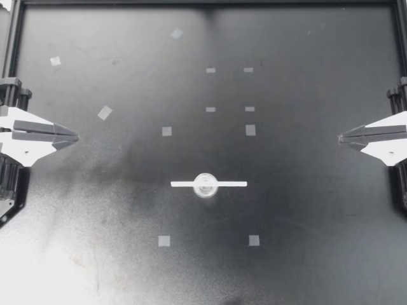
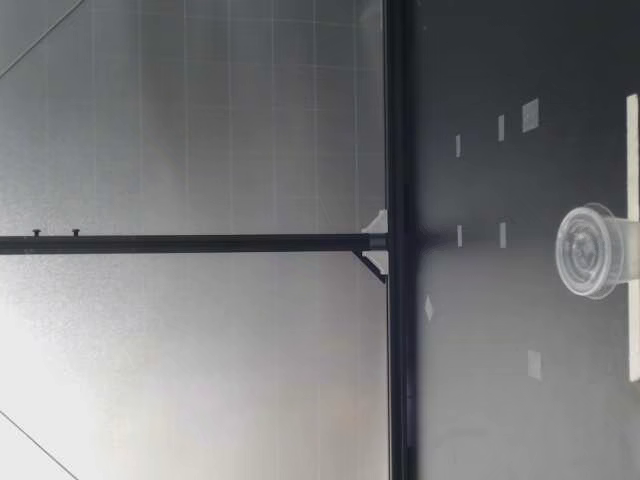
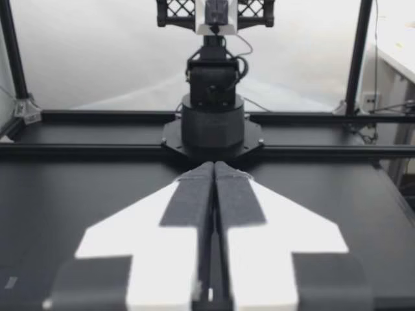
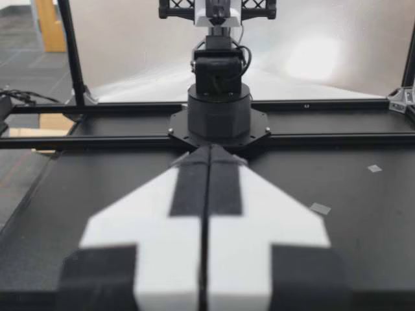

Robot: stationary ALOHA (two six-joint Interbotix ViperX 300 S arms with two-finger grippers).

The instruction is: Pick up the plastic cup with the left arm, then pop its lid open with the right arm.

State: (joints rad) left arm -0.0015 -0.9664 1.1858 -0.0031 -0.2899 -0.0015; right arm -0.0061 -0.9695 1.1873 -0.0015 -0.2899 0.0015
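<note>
1. Top view: left end effector (image 1: 75, 136) and right end effector (image 1: 341, 136) sit at opposite edges of the desk (image 1: 305, 210), fingers together and empty. The clear cup (image 1: 205, 185) stands mid-desk on a white strip (image 1: 184, 184), well apart from both.
2. Low view: cup (image 2: 592, 250) upright on strip (image 2: 632, 150).
3. Left wrist view: end effector (image 3: 213, 170) pressed together, nothing between.
4. Right wrist view: end effector (image 4: 209, 150) likewise.

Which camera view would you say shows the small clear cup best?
The low view: the clear cup is close, its rim and wall both visible. The top view shows only its round outline on the white strip. Neither wrist view shows it.
</note>
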